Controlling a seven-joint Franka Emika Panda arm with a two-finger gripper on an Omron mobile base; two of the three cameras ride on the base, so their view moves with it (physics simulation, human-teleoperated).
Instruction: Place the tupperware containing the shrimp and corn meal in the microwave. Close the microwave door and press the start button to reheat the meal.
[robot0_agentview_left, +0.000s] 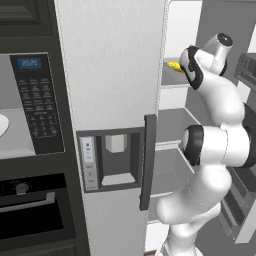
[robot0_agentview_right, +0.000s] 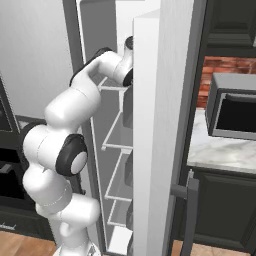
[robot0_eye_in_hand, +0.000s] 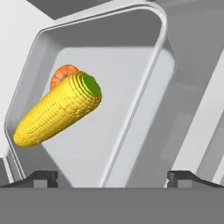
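Note:
The tupperware (robot0_eye_in_hand: 118, 78) is a clear-grey tray seen close up in the hand view, lying on a fridge shelf. In it are a yellow corn cob (robot0_eye_in_hand: 57, 111) and an orange shrimp (robot0_eye_in_hand: 61, 74) behind the cob. My gripper (robot0_eye_in_hand: 113, 177) is open just above the tray, and the tray's right rim runs between the two fingertips (robot0_eye_in_hand: 43, 177). In the left base view the corn (robot0_agentview_left: 174, 66) shows on an upper shelf beside my hand. The microwave (robot0_agentview_left: 37, 100) is at the far left, its pale cavity showing. The microwave door is out of view.
The arm reaches into an open fridge with glass-like shelves (robot0_agentview_right: 120, 135). A fridge door with a dispenser (robot0_agentview_left: 112, 160) and a dark vertical handle (robot0_agentview_left: 148, 160) stands between fridge and microwave. A black oven (robot0_agentview_left: 30, 210) sits under the microwave. A grey appliance (robot0_agentview_right: 232, 112) stands on the marble counter.

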